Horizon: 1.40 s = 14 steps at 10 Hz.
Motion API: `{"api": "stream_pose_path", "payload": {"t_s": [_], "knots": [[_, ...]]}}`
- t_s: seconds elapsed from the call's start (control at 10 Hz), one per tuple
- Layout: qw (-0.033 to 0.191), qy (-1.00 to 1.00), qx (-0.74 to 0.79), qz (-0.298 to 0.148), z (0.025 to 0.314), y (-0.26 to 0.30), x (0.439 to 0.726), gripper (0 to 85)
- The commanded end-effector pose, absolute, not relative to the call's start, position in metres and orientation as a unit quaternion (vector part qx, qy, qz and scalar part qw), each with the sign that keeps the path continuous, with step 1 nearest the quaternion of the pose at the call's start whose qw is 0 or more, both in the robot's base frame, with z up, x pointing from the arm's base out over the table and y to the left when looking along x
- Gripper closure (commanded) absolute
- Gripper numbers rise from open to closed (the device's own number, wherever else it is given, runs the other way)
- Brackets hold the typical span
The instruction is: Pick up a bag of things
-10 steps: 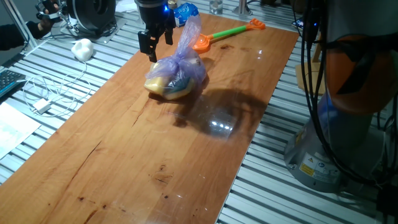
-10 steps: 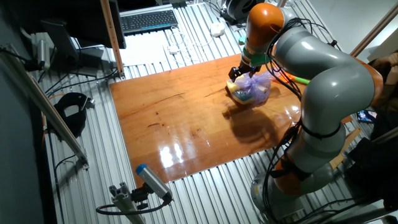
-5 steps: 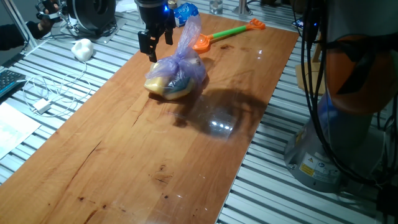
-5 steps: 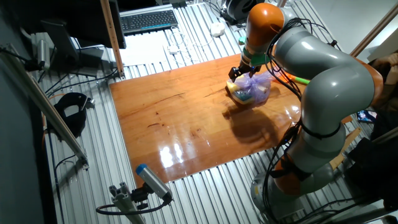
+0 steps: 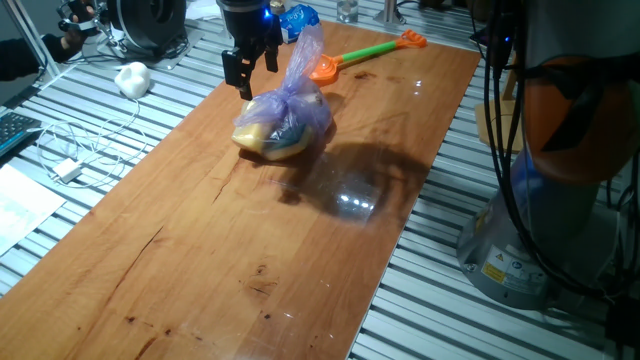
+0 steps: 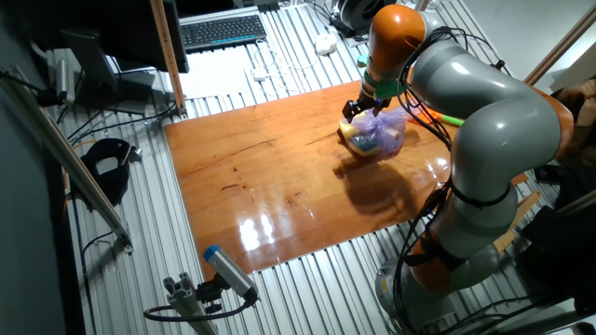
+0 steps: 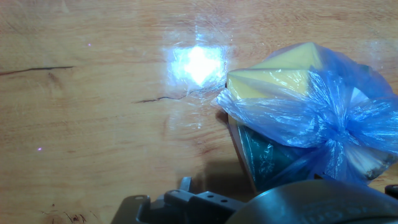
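Tabletop of reddish-brown wood [image 5: 250, 240] is filling the frame; the translucent lilac plastic bag [image 5: 283, 118] is sitting upper centre, its right edge cut off in the hand view. The black two-finger gripper [image 5: 252, 68] is hanging open just upper left, touching nothing.

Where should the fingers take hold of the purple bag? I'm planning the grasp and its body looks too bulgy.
Judging by its shape, grip the bag of things at the knotted neck, where the plastic gathers narrow above the bulging body and its loose top stands upright. Come from above; the gripper hangs beside that top, apart from it.
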<state>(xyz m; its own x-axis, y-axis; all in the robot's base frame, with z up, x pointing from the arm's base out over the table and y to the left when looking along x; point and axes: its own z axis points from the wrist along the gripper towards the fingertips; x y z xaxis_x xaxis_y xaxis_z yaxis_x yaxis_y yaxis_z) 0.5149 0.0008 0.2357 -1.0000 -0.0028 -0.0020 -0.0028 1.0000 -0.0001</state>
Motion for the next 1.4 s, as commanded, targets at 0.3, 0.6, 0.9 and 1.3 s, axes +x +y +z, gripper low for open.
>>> {"api": "stream_pose_path", "payload": {"t_s": [0.3,0.6,0.9,1.3], "knots": [[-0.138,0.990,0.022,-0.007,0.2358,0.0007,0.5148,85.0],[-0.133,0.991,0.024,-0.007,0.2357,0.0007,0.5146,85.0],[-0.133,0.991,0.024,-0.007,0.2357,0.0007,0.5146,85.0],[-0.132,0.991,0.028,-0.007,0.2357,0.0006,0.5146,85.0]]}}
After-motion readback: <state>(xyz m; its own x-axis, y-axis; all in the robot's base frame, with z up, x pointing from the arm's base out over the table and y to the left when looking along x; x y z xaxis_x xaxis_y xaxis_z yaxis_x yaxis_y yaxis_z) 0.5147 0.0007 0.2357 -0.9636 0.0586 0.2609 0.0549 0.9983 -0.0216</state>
